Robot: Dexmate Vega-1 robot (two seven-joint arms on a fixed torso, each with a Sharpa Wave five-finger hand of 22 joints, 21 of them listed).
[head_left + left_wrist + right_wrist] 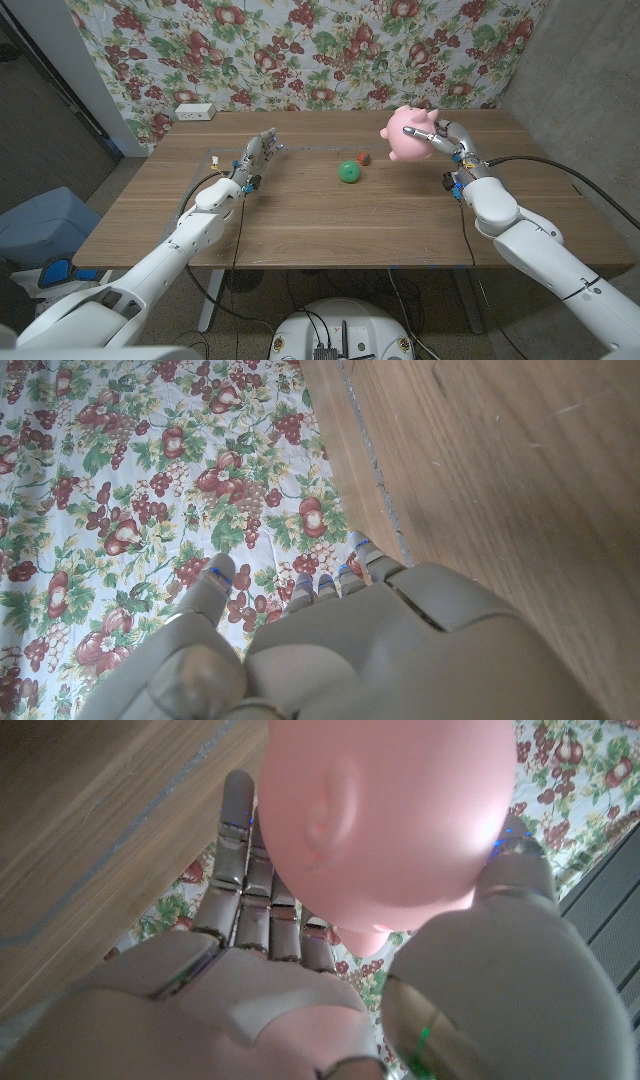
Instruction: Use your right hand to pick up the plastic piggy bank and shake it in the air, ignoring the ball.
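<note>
My right hand holds the pink plastic piggy bank up in the air above the table's right side. In the right wrist view the pink body sits close against my fingers, with the thumb on its other side. A green ball lies on the table near the middle, with a small red and green thing just behind it. My left hand stands over the left part of the table, fingers apart and holding nothing; its palm shows in the left wrist view.
The wooden table has a flowered cloth hanging behind it. A white box sits at the back left corner. A blue bin stands on the floor to the left.
</note>
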